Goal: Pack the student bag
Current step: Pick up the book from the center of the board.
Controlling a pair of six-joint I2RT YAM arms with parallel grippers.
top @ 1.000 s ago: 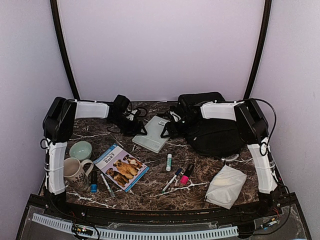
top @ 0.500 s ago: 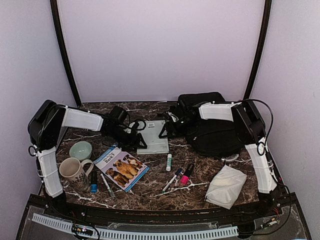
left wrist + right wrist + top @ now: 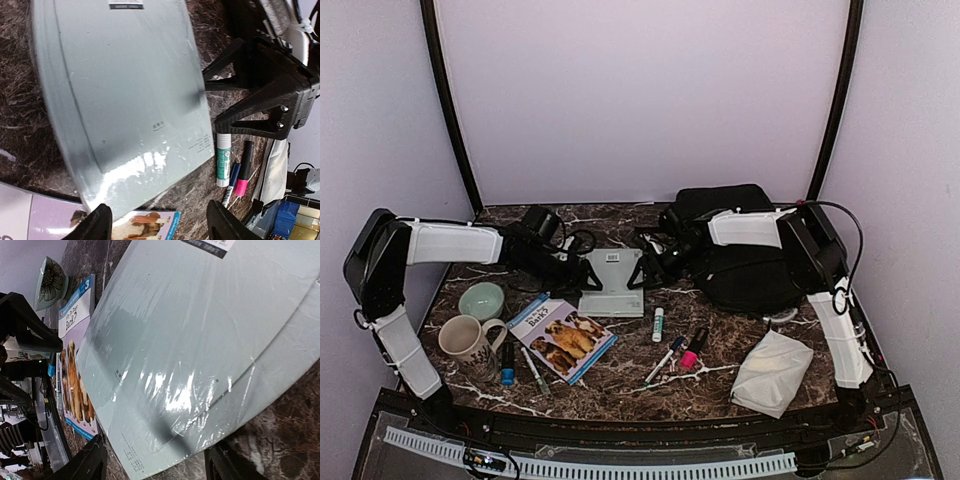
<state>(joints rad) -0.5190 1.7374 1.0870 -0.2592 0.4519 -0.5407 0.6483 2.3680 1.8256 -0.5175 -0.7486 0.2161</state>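
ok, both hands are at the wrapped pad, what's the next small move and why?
Probably close both hands on opposite edges of the plastic-wrapped pad. The left hand and right hand flank it, open, an edge between each pair of fingers, and it lies on the table, not yet in the student bag.

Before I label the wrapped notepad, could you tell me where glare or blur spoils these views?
Left wrist: white glare on the wrapped notepad near its lower edge, label blurred. Right wrist: streaky glare on the film, dark shadow streak below. Top external: even light, no glare.
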